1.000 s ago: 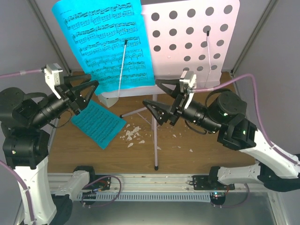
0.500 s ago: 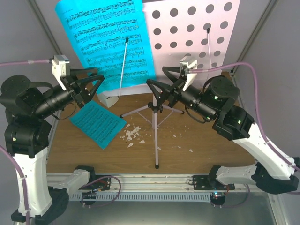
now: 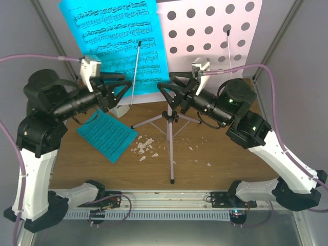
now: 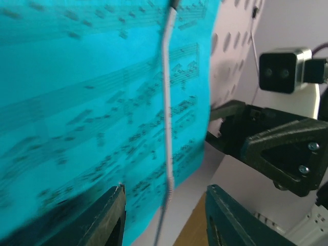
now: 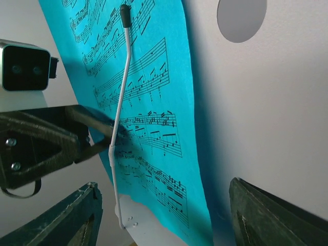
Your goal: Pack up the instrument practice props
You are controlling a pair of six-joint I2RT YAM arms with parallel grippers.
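Observation:
The pale pink music stand (image 3: 215,41) stands at the back on its tripod (image 3: 170,148). A cyan sheet-music page (image 3: 113,36) rests on the left half of its desk under a white wire page holder (image 3: 136,69). A second cyan page (image 3: 107,136) lies flat on the table. My left gripper (image 3: 125,82) is open in front of the page's lower part (image 4: 92,102), with the wire (image 4: 166,102) between its fingers in view. My right gripper (image 3: 165,82) is open at the page's lower right edge (image 5: 164,169), facing the left one. A small white object (image 3: 119,109) under the desk is mostly hidden.
White crumbs (image 3: 145,146) lie scattered on the wooden table in front of the tripod legs. Grey walls close in the back and sides. Pink cables loop from both arms. A metal rail (image 3: 164,197) runs along the near edge.
Both grippers have closed in on the lower edge of the page on the stand, the left moving right, the right moving left. The right jaws have narrowed a little.

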